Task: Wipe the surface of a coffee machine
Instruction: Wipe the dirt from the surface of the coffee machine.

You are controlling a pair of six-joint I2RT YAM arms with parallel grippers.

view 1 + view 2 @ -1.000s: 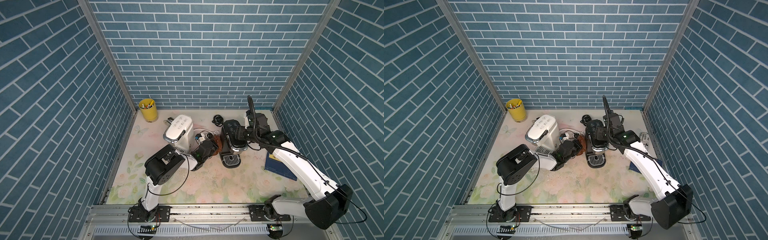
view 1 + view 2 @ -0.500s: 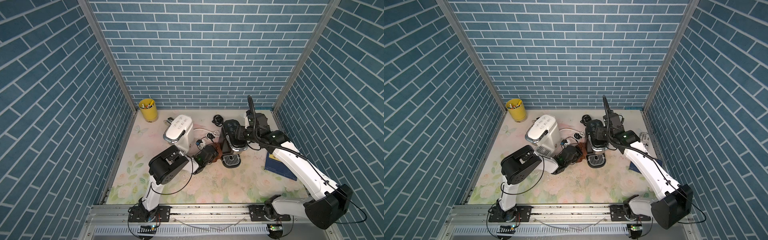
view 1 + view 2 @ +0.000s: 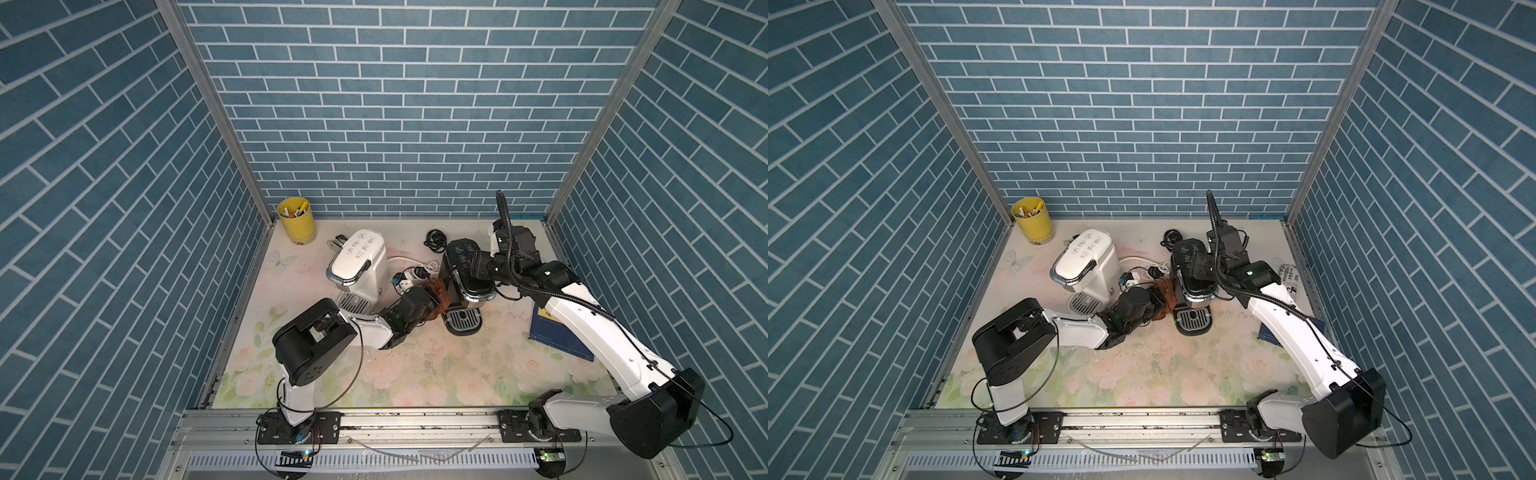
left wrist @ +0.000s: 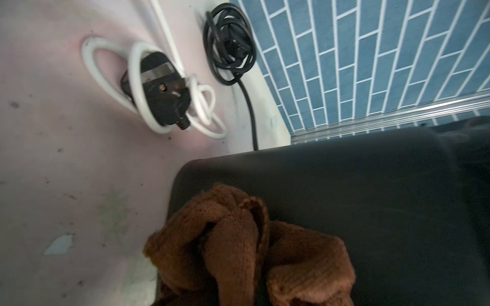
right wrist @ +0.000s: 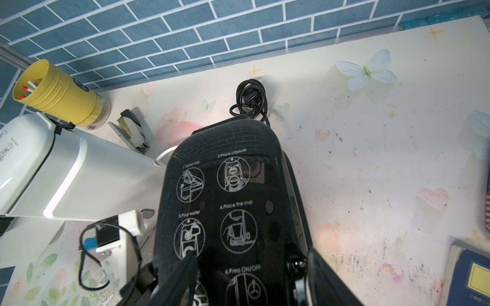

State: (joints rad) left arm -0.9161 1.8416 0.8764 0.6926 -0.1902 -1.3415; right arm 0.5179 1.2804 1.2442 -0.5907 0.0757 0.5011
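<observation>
A black coffee machine (image 3: 461,259) (image 3: 1185,259) stands at mid-table, its drip tray toward the front. My right gripper (image 3: 476,266) (image 5: 250,259) straddles its printed lid (image 5: 228,185) from the right, one finger on each side, part open. A crumpled brown cloth (image 3: 438,291) (image 3: 1165,293) (image 4: 238,238) is pressed against the machine's left side wall (image 4: 344,198). My left gripper (image 3: 432,301) (image 3: 1156,301) is held a little above the table, shut on the cloth. In the left wrist view the cloth hides its fingers.
A white coffee machine (image 3: 357,257) stands close left of my left arm. Behind lie a white cable with a black plug (image 4: 159,92), a coiled black cord (image 3: 434,241), a stapler (image 5: 130,129) and a yellow pen cup (image 3: 296,218). A blue book (image 3: 557,332) lies under my right arm.
My left gripper has slid the cloth a little to the right, closer against the black machine's side. The right arm and the machine have stayed still.
</observation>
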